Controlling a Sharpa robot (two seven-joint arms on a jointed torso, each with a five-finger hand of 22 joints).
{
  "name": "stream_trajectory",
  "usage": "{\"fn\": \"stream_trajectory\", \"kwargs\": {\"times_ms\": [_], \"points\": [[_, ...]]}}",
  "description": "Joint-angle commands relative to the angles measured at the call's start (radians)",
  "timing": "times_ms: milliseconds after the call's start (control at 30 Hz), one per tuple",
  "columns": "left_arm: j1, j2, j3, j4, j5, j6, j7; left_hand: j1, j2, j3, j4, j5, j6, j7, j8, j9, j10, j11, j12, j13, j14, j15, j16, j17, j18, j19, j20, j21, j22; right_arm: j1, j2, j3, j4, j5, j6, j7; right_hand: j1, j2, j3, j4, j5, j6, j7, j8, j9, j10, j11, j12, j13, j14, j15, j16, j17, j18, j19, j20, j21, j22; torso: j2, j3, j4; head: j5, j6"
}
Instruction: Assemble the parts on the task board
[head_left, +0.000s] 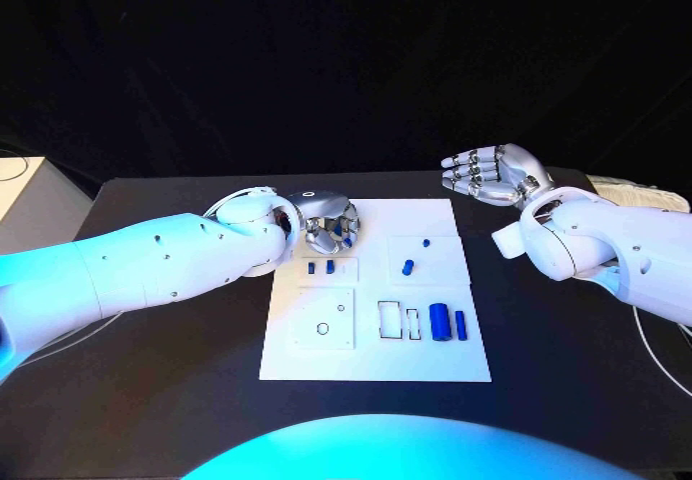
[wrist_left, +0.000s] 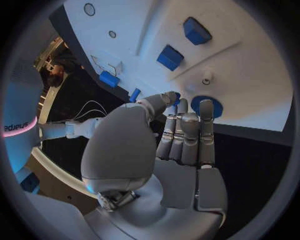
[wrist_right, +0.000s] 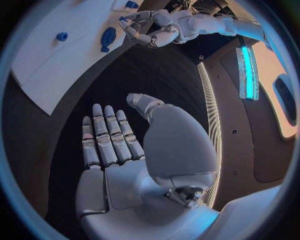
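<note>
The task board (head_left: 433, 362) lay in the middle of the black table (head_left: 159, 380), long axis running away from the robot.

Parts on it (head view): two short blue pieces (head_left: 320, 267) side by side in the far-left recess, long axes pointing away from the robot. One small blue peg (head_left: 408, 267) right of them, tilted slightly off that line. A thick blue cylinder (head_left: 440, 323) and a thinner blue bar (head_left: 460, 324) stood parallel just beside each other, right of the rectangular slots, both with long axes away from the robot. A blue round part (wrist_left: 207, 105) showed in the left wrist view at the board's edge, just past the fingertips.

The left hand (head_left: 329, 223) hung over the board's far-left corner, fingers curled downward with blue showing between them; whether it gripped a part or only touched it, I could not tell. The two short pieces lay just nearer the robot than this hand, apart from it.

The right hand (head_left: 493, 173) was well off the board, beyond its far-right corner, over bare table, palm showing, fingers straight and close together, grasping nothing.

Open room: bare board along the near edge; dark table on both long sides.
</note>
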Motion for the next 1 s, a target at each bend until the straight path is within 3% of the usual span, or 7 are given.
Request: {"fn": "stream_trajectory", "kwargs": {"times_ms": [33, 167, 433, 733, 1000], "points": [[0.003, -0.025, 0.01, 0.033, 0.038, -0.005, 0.004, -0.008, -0.001, -0.006, 0.001, 0.004, 0.013, 0.001, -0.008, 0.001, 0.011, 0.002, -0.014, -0.001, 0.01, 0.0, 0.005, 0.001, 0.014, 0.003, -0.001, 0.003, 0.002, 0.0, -0.002, 0.0, 0.002, 0.002, 0.006, 0.011, -0.004, 0.002, 0.007, -0.001, 0.005, 0.005, 0.069, -0.005, -0.001, -0.002, 0.003, -0.003, 0.0, 0.0, 0.005, -0.002, -0.001, -0.006, -0.002, -0.002, -0.001, -0.001, -0.001, 0.0013, 0.0022, 0.001, -0.002], [0.005, -0.068, 0.023, 0.072, 0.048, 0.003, -0.003, -0.014, -0.003, -0.01, 0.003, 0.004, 0.016, 0.001, -0.012, 0.002, 0.016, 0.002, -0.023, -0.002, 0.011, 0.001, 0.005, 0.0, 0.014, 0.001, 0.0, 0.001, 0.001, 0.0, -0.002, 0.0, 0.001, 0.001, 0.005, 0.01, -0.004, 0.002, 0.009, -0.002, 0.006, 0.006, 0.069, -0.006, -0.001, -0.002, 0.003, -0.003, 0.0, 0.001, 0.005, -0.002, -0.002, -0.006, 0.001, -0.002, -0.001, -0.001, 0.0, 0.0011, 0.0029, 0.003, -0.002], [0.004, -0.105, 0.027, 0.084, 0.061, 0.036, -0.02, -0.016, -0.007, -0.012, 0.002, 0.005, 0.013, 0.004, -0.023, 0.002, 0.016, 0.005, -0.037, -0.004, 0.005, 0.003, 0.001, -0.012, 0.014, 0.0, 0.002, -0.002, -0.001, -0.001, -0.002, 0.0, -0.002, 0.0, 0.006, 0.01, -0.004, 0.001, 0.009, -0.002, 0.006, 0.006, 0.069, -0.006, -0.002, -0.001, 0.003, -0.003, 0.0, 0.001, 0.005, -0.002, -0.002, -0.006, 0.002, -0.002, -0.001, -0.001, -0.002, -0.001, 0.0015, 0.005, -0.003], [-0.002, -0.104, 0.026, 0.052, 0.056, 0.043, -0.032, -0.015, -0.008, -0.012, 0.001, 0.005, 0.012, 0.005, -0.025, 0.002, 0.017, 0.006, -0.04, -0.004, 0.005, 0.003, 0.001, -0.011, 0.014, -0.001, 0.002, -0.002, -0.001, -0.003, -0.002, 0.0, -0.003, 0.0, 0.007, 0.012, -0.004, 0.001, 0.009, -0.002, 0.006, 0.006, 0.069, -0.006, -0.002, -0.001, 0.003, -0.003, 0.0, 0.001, 0.005, -0.002, -0.002, -0.006, 0.002, -0.002, -0.001, -0.001, 0.0, -0.0027, 0.0003, 0.006, 0.0], [-0.004, -0.1, 0.026, 0.036, 0.052, 0.052, -0.036, -0.013, -0.008, -0.012, -0.001, 0.005, 0.014, 0.005, -0.027, 0.003, 0.02, 0.005, -0.042, -0.004, 0.006, 0.004, 0.002, -0.009, 0.014, -0.001, 0.003, -0.003, -0.001, -0.004, -0.003, 0.0, -0.004, 0.0, 0.007, 0.012, -0.005, 0.001, 0.009, -0.002, 0.006, 0.006, 0.069, -0.007, -0.002, -0.001, 0.003, -0.003, 0.0, 0.001, 0.005, -0.002, -0.003, -0.006, 0.002, -0.002, 0.0, -0.002, 0.001, -0.0008, 0.0006, 0.005, -0.004]]}}
